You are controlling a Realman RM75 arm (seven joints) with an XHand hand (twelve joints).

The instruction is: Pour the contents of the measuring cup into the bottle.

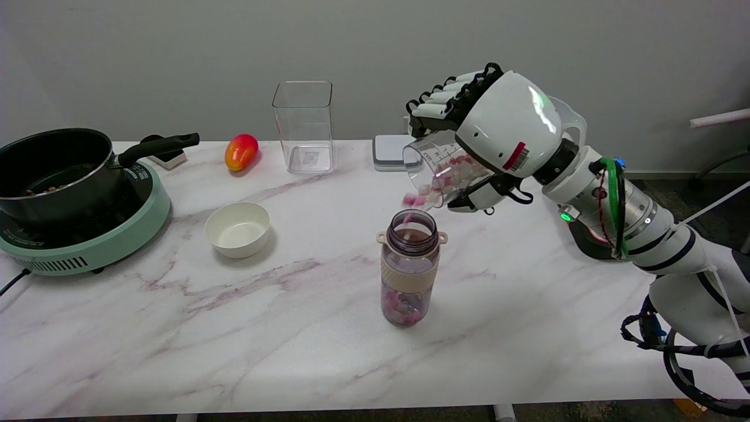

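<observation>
- gripping the clear measuring cup [436,170] in the right hand [498,132], fingers [436,102] wrapped over its top side, thumb under it.
- holds the cup tipped on its side in the air, mouth facing left and down, above the middle of the bench [293,328].
- shows pink and white cubes [454,171] piled toward the cup's lower lip, a few pink ones [413,201] in the air just past the rim.
- stands upright below that rim: the bottle [409,266], open-mouthed, tinted clear with a beige band round its middle, near the centre of the bench and apart from the cup.
- holds pink and white pieces [401,308] already at the bottle's bottom.
- sits left of the bottle, well apart: a small white bowl [237,228].
- rests at the left edge: a black pot [55,170] on a green hot plate [99,246], handle pointing right.
- lies along the far edge: a red-and-yellow mango [241,152], then a tall clear square container [303,126], then a small white scale [391,152] partly behind the cup.
- reaches in from the lower right corner: the white right arm [644,228], with a green band near the wrist.
</observation>
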